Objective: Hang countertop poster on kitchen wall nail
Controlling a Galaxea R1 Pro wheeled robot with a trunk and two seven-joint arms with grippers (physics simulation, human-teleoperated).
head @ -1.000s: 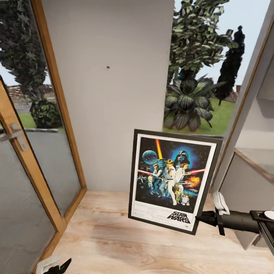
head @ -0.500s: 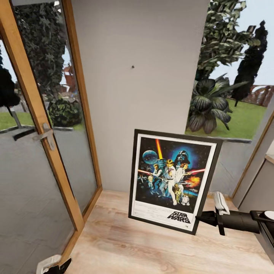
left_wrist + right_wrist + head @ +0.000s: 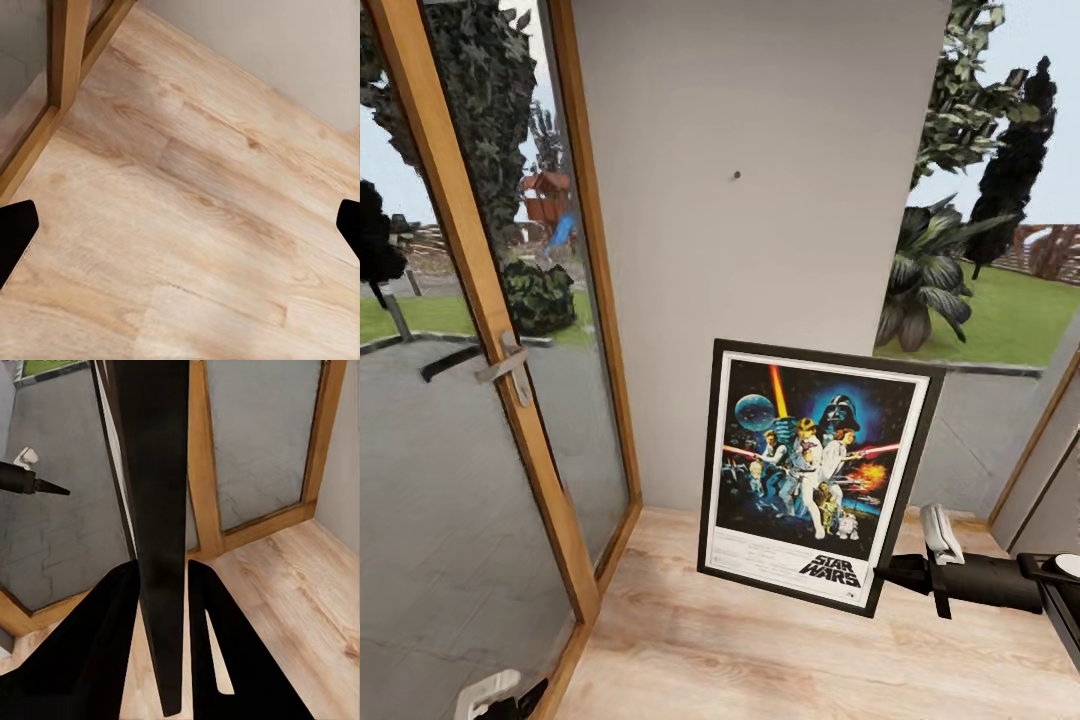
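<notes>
One poster (image 3: 815, 475) is held off the floor, gripped at its lower right corner by the right claw (image 3: 890, 572). In the right wrist view the frame edge (image 3: 159, 510) is seen clamped between the two dark fingers (image 3: 112, 645), so the claw is closed on the poster. The picture is carried upright with a slight tilt, its face turned towards the head camera.

Above and to the left of the claw, a single nail (image 3: 735, 176) is seen as a small dark speck on the pale wall (image 3: 760, 120). It sits well above the poster's top edge.

The left claw (image 3: 180, 225) is held low over the wooden floor (image 3: 760, 650), with its fingertips spread wide and nothing between them.

The step in hand is judged to be the approach to the nail. The poster should be raised until its top edge clears the nail, levelled, brought flat to the wall, and then lowered onto it. A corner grip leaves the frame prone to swinging, so slow motion is advised.
</notes>
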